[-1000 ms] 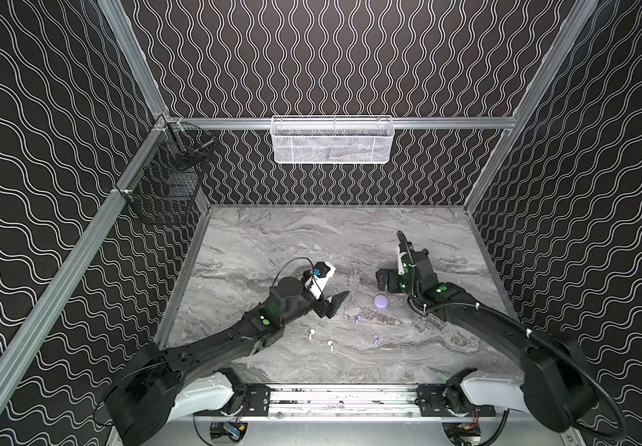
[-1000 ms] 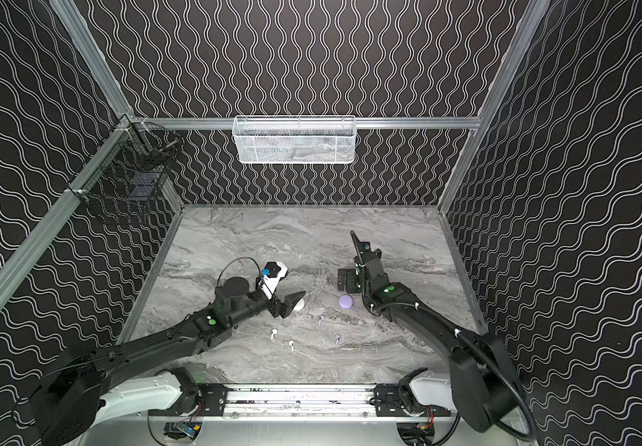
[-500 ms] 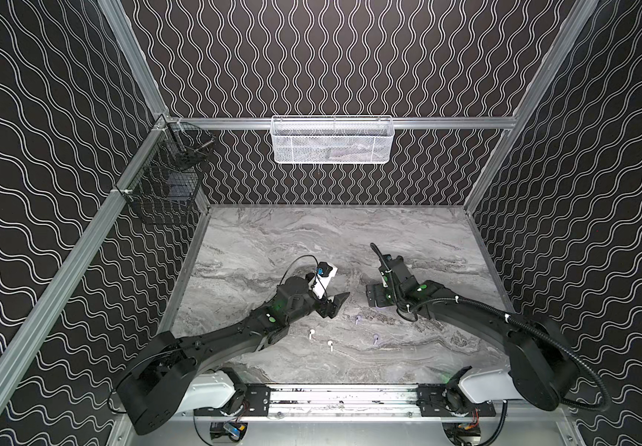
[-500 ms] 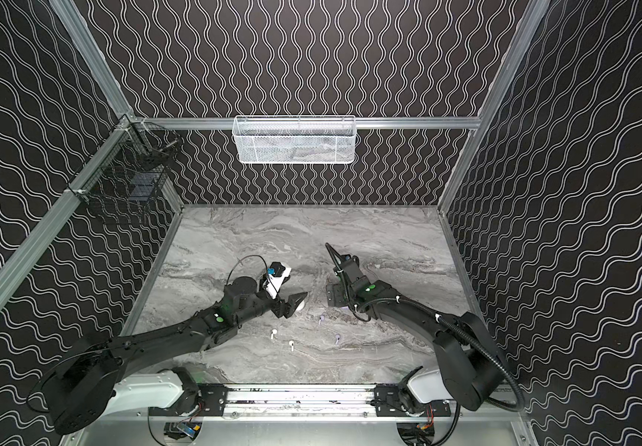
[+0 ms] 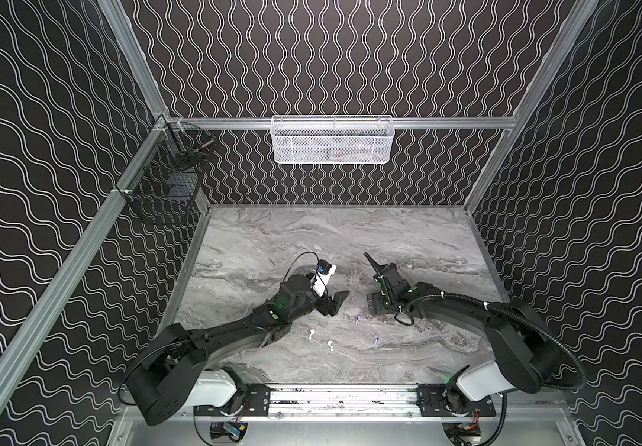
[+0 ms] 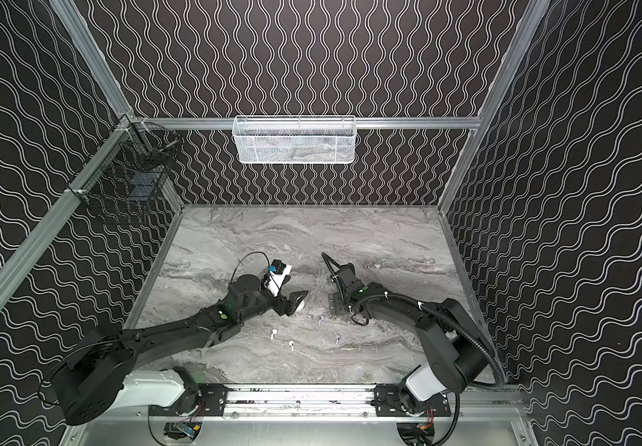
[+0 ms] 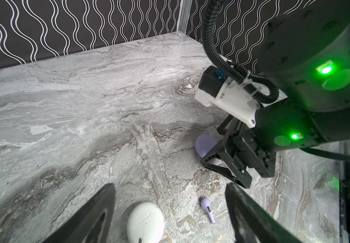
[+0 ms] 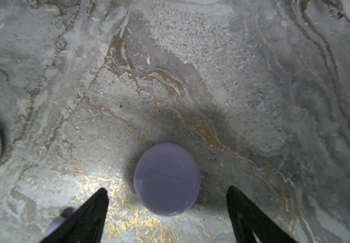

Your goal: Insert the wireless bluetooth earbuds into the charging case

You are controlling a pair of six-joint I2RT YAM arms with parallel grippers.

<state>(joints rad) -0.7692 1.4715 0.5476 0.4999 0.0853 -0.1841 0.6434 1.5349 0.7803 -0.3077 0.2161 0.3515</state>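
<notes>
You see four stemmed earbuds lying loose on the desk (image 5: 311, 239) in a ragged row near the front: two white earbuds (image 5: 311, 333) (image 5: 330, 344) and two lavender earbuds (image 5: 357, 319) (image 5: 375, 339), none touching. The round white case (image 7: 145, 223) and round lavender case (image 8: 167, 178) lie shut and apart, farther back.

I see black wavy-lined walls (image 5: 350, 58) framed by aluminium rails (image 5: 446, 122), a white mesh basket (image 5: 332, 154) and a black wire basket (image 5: 157, 204) hung above the grey marble tabletop (image 5: 311, 231).
</notes>
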